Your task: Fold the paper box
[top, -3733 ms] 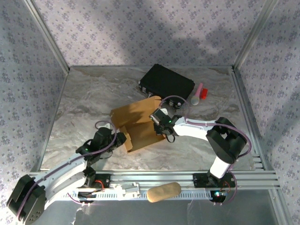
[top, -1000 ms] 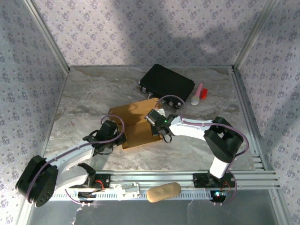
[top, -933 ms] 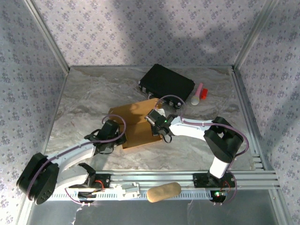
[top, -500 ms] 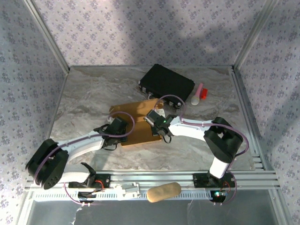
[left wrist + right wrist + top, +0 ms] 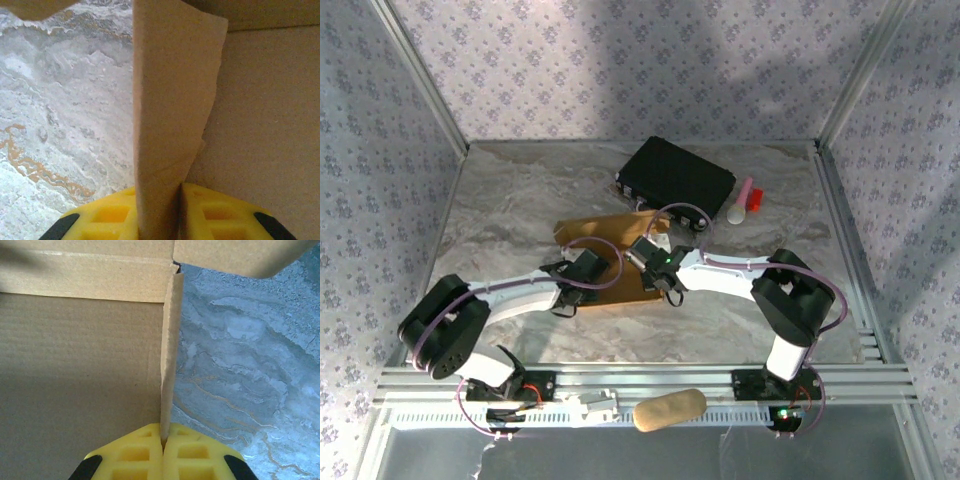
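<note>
The tan paper box [image 5: 601, 232] lies partly folded in the middle of the marble table, between my two arms. My left gripper [image 5: 598, 279] is at its left side. In the left wrist view an upright flap [image 5: 170, 100] stands between the yellow fingers [image 5: 105, 215], and the left gripper [image 5: 160, 212] is closing on it. My right gripper [image 5: 645, 252] is at the box's right side. There the right gripper [image 5: 163, 442] pinches a thin upright side wall [image 5: 169, 355], with the box floor [image 5: 80, 365] to its left.
A black case [image 5: 676, 175] lies behind the box, with a pink and white object [image 5: 744, 203] to its right. A tan oblong thing [image 5: 670, 408] rests on the front rail. Bare marble [image 5: 490, 220] stretches to the left, and patterned walls enclose the table.
My left arm has lowered and turned its gripper at the box's left flap. The box has shifted slightly away from me. The right gripper has held its grip nearly still.
</note>
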Robot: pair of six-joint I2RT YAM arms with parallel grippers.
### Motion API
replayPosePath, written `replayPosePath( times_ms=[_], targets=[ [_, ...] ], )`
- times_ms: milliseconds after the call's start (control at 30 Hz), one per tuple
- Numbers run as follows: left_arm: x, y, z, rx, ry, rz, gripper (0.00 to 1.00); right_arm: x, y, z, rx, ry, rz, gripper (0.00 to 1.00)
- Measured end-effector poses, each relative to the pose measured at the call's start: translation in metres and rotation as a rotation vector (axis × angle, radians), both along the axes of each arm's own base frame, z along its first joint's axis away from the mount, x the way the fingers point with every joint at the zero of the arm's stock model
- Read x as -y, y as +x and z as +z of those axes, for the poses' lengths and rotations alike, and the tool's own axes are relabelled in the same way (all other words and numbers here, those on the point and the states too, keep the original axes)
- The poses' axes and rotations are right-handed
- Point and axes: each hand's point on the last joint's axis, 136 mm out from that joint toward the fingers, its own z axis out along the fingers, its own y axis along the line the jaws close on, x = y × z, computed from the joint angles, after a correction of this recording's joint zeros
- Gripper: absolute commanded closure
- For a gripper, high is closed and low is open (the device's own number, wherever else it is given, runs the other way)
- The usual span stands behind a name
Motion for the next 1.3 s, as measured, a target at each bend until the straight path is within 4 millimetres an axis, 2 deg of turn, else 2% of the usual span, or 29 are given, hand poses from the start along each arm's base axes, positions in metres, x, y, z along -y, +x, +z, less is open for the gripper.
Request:
replayPosePath(
  times_ms=[33,400,767,800,1067,1167,1300],
  targets=[
    [0.0,0.001,0.001,0.004,0.007,-0.003,1.0,0.0,0.0,0.0,0.0,0.0,0.0,1.0],
    [-0.003,0.008,0.002,0.004,0.062,0.013,1.0,0.001,0.0,0.0,0.007,-0.006,-0.005,1.0],
    [-0.013,0.01,0.002,0.015,0.273,0.079,1.0,-0.011,0.006,0.007,0.034,0.005,-0.011,1.0],
    [-0.013,0.01,0.002,0.016,0.275,0.078,0.98,-0.011,0.006,0.007,0.034,0.005,-0.011,1.0],
    [-0.015,0.006,0.01,-0.013,0.173,0.048,0.55,-0.012,0.0,0.005,0.023,-0.008,0.002,1.0],
    [-0.013,0.012,0.02,-0.007,0.082,0.057,0.49,-0.014,-0.002,0.005,0.023,-0.008,0.009,1.0],
    [-0.015,0.018,0.025,-0.021,0.0,0.062,0.5,-0.014,-0.002,0.006,0.023,-0.008,0.01,1.0]
  ],
)
